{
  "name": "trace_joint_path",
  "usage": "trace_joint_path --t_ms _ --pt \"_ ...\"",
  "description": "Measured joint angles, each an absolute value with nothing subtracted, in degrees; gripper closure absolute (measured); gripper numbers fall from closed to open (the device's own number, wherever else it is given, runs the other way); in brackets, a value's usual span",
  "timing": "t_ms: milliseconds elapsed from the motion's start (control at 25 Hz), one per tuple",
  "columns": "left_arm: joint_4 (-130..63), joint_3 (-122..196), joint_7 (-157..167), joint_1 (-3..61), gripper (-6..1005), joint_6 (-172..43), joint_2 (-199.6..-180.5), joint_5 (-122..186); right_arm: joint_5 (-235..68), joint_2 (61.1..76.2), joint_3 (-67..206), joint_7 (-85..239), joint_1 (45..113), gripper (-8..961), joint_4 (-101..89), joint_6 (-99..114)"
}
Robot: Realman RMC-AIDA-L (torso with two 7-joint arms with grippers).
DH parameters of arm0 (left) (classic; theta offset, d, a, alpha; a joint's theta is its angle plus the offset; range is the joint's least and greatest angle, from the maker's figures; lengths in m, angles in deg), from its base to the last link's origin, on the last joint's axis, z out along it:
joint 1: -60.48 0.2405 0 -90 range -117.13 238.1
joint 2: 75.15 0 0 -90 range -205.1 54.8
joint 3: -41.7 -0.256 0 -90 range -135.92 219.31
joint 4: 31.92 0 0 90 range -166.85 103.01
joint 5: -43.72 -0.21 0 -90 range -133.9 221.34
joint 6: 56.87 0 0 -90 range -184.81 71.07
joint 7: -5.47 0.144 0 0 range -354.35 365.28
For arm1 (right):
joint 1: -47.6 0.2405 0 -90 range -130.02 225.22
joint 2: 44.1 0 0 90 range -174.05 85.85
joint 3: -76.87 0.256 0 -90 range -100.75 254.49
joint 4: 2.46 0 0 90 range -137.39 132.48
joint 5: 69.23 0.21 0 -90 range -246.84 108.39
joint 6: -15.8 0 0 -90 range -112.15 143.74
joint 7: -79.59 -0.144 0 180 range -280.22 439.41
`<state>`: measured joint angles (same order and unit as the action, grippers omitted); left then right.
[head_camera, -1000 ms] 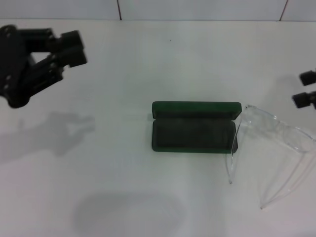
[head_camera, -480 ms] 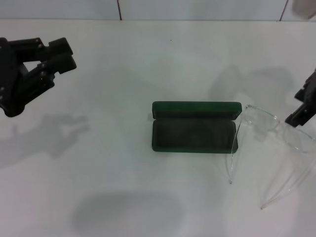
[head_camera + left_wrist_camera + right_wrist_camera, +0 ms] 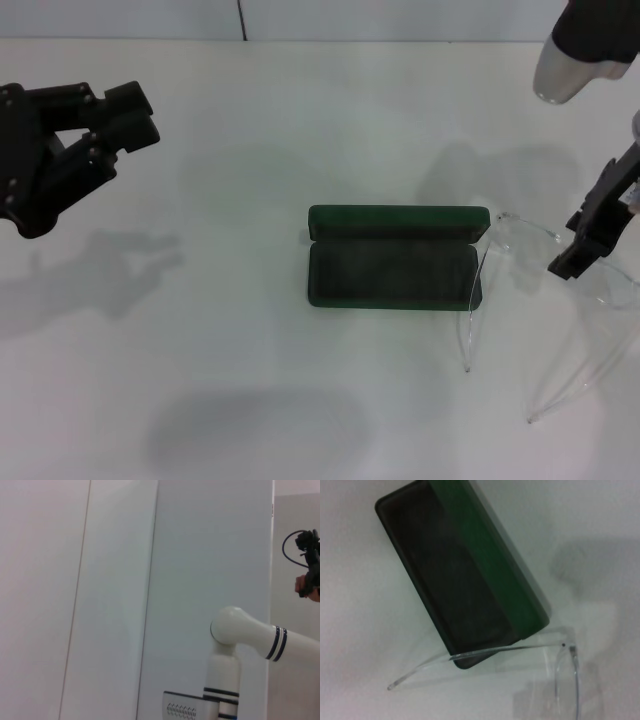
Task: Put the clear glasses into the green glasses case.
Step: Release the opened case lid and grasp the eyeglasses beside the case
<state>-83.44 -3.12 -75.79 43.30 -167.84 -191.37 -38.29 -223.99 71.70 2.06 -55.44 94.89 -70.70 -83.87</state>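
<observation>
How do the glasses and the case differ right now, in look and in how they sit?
The glasses are colourless and see-through with arms unfolded; the case is opaque dark green. The case lies open with nothing inside; the glasses lie beside it, toward the robot's right, one arm crossing its end. The right claw hangs over the glasses, not the case. Both rest on the white table.

green case (image 3: 395,258), seemingly colourless glasses (image 3: 560,300)

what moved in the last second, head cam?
The right pincer came in from the right edge and dropped over the clear glasses, nothing gripped yet. The left pincer drifted slightly left, up by the far left. The glasses lie as before, one arm crossing the right end of the green glasses case, which sits open and unmoved.
</observation>
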Motion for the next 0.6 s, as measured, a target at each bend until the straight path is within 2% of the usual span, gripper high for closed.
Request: trace_joint_path --t_ms 440,600 --pt "-80.6 -3.0 -73.8 43.0 808 -167.8 -191.25 -38.4 -223.9 72.02 1.8 -56.4 94.0 334 -65.8 -79.2" --pt "-79.9 -3.0 -73.6 43.0 809 -167.8 -191.21 -38.5 -224.0 72.00 1.8 -56.5 93.5 370 -65.7 -78.5"
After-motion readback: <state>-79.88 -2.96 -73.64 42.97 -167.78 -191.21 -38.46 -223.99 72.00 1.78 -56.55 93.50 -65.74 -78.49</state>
